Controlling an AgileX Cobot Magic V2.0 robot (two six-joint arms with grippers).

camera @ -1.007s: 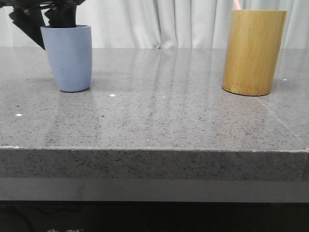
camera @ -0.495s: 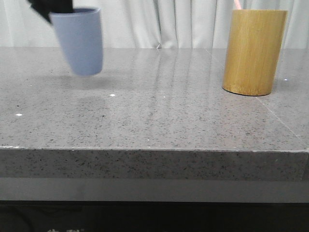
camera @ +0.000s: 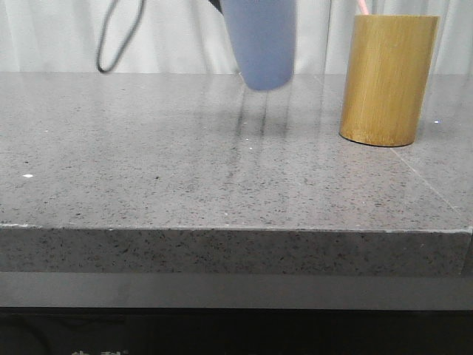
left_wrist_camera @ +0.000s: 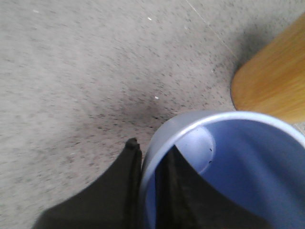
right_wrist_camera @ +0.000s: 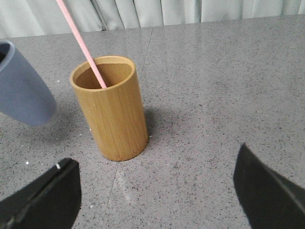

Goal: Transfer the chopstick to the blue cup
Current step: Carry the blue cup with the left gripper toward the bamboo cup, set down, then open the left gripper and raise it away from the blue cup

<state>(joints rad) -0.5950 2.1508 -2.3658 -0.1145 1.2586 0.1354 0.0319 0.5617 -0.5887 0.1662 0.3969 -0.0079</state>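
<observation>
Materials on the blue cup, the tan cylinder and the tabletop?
Blue cup: probably matte plastic or fibre composite; even colour, no glare. Bamboo cylinder: looks like bamboo or wood with a satin finish; fine vertical grain. Table: polished speckled grey stone or quartz-like slab; it mirrors the curtain folds.

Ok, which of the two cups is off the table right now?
The blue cup: the left gripper's jaws pinch its rim, holding it above the table. The bamboo cup, holding the pink chopstick, stands on the table.
</observation>
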